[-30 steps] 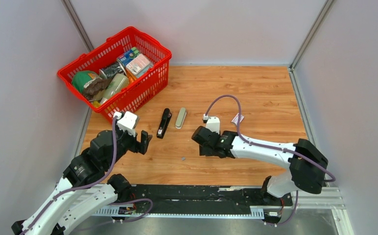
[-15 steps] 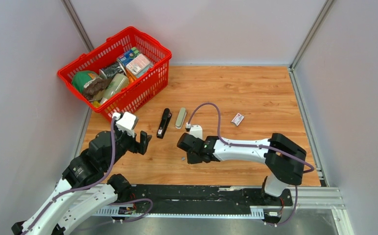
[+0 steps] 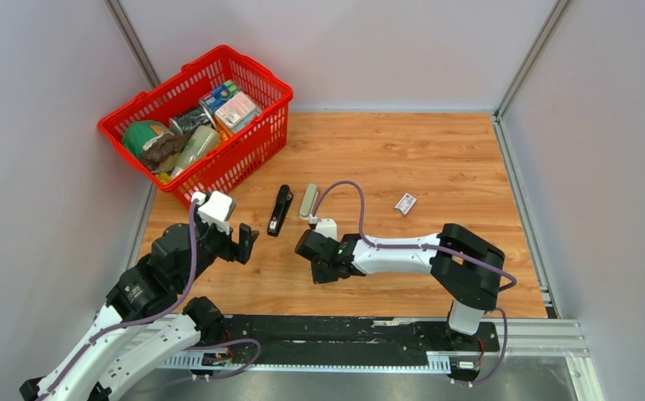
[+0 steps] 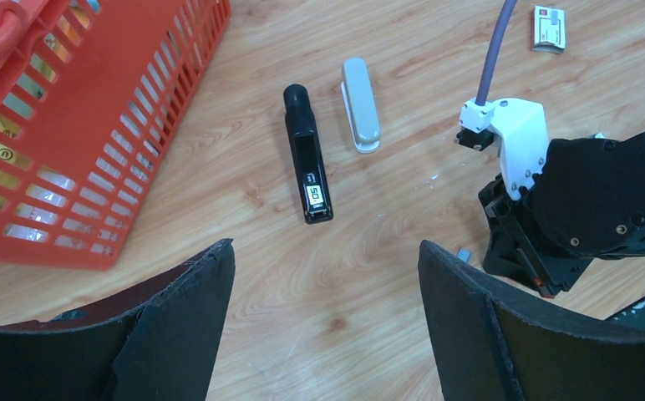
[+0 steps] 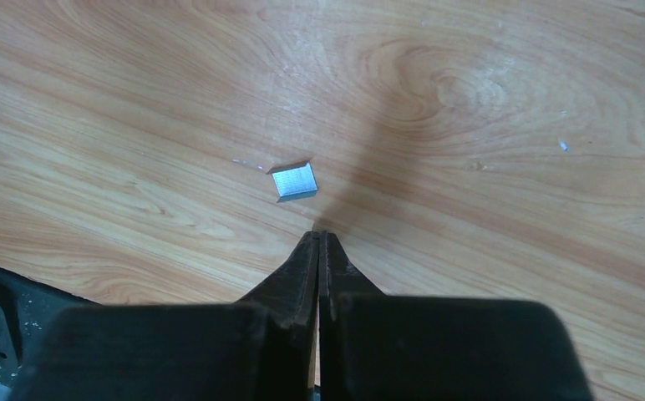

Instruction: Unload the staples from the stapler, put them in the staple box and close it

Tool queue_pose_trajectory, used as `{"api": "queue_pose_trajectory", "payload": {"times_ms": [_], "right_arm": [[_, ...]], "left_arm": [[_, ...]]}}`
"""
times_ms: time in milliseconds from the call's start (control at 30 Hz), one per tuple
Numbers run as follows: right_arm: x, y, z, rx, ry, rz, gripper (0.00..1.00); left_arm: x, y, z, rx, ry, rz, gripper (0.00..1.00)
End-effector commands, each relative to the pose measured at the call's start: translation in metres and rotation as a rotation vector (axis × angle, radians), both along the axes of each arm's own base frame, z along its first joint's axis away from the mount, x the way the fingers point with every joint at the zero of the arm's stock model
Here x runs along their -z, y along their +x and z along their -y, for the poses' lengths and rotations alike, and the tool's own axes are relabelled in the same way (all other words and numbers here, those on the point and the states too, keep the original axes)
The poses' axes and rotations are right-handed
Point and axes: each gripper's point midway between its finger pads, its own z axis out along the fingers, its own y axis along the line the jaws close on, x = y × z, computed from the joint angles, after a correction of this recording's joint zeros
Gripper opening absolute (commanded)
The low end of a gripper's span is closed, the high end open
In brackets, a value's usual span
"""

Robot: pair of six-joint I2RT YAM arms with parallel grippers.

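Observation:
The black stapler (image 3: 280, 210) lies on the wooden table, also in the left wrist view (image 4: 308, 167). A short silvery strip of staples (image 5: 294, 180) lies on the wood just ahead and left of my right gripper (image 5: 319, 236). The right gripper is shut, empty, and low over the table. From the left wrist the strip (image 4: 464, 253) shows beside the right gripper's body (image 4: 586, 209). In the top view the right gripper (image 3: 315, 272) covers the strip. My left gripper (image 3: 246, 242) is open and empty, left of the stapler, its jaws (image 4: 326, 251) spread wide above bare wood.
A grey-beige oblong bar (image 3: 308, 201) lies right of the stapler. A small white-and-red box (image 3: 405, 202) lies further right. A red basket (image 3: 261, 134) full of items stands at the back left. Grey walls enclose the table.
My right arm has swung left across the table and its shut gripper now sits at the staple strip. The left arm, stapler and bar have not moved.

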Motion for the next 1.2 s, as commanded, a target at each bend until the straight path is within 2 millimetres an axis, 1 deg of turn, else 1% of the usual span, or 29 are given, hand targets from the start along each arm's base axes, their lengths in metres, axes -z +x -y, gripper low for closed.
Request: {"api": "queue_pose_trajectory", "payload": {"times_ms": [0, 500, 800, 1067, 1167], "right_arm": [[-0.013, 0.01, -0.019, 0.017, 0.046, 0.037, 0.0], [-0.01, 0.028, -0.018, 0.05, -0.028, 0.096, 0.0], [-0.009, 0.043, -0.012, 0.066, -0.079, 0.149, 0.0], [-0.014, 0.06, -0.008, 0.085, -0.115, 0.208, 0.0], [-0.019, 0.066, -0.007, 0.098, -0.126, 0.239, 0.0]], "left_arm": [[-0.007, 0.002, 0.003, 0.013, -0.014, 0.028, 0.88], [-0.006, 0.002, 0.004, 0.019, -0.012, 0.025, 0.88], [-0.006, 0.002, 0.005, 0.02, -0.013, 0.025, 0.88], [-0.006, 0.002, 0.004, 0.018, -0.014, 0.024, 0.88], [-0.006, 0.002, 0.004, 0.019, -0.014, 0.026, 0.88]]}}
